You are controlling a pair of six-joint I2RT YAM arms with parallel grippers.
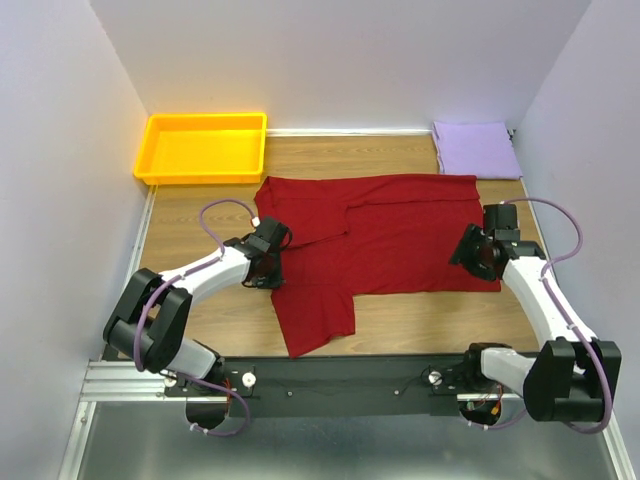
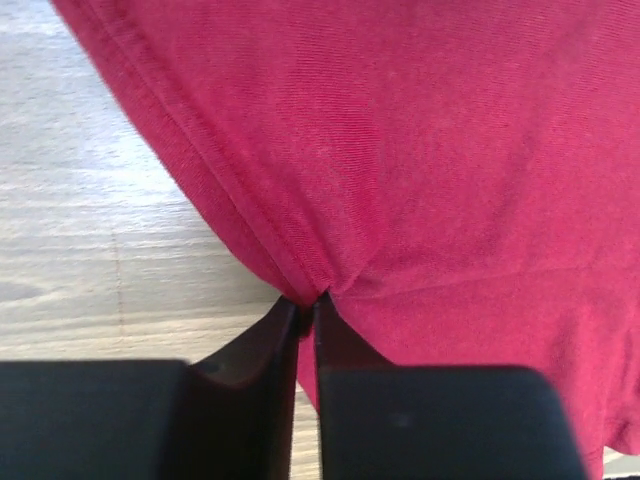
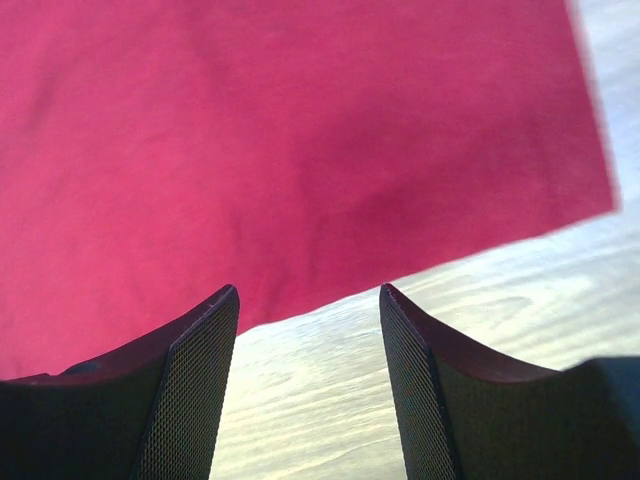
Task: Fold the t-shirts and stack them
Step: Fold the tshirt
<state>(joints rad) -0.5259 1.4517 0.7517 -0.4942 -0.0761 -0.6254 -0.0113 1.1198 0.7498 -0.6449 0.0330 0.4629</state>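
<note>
Tray [image 1: 205, 119], yellow, sits at the far left corner of the table [image 1: 420, 315], both shirts outside it; red t-shirt [image 1: 400, 235] spreads mid-table, left gripper [image 2: 308, 300] clenched on its shoulder, right gripper [image 3: 308, 295] released above its edge; lavender t-shirt [image 1: 476, 150] lies folded far right

red t-shirt [image 1: 400, 235]: fine knit cloth, matt | lavender t-shirt [image 1: 476, 150]: soft cloth, matt | tray [image 1: 200, 179]: smooth plastic, glossy | table [image 1: 200, 215]: wood grain seen, satin | right gripper [image 3: 308, 292] pads [image 3: 200, 390]: black, cross-hatched texture noted

White arms [image 1: 213, 271], black joints [image 1: 160, 325] — lilac cables [image 1: 579, 240]
</note>
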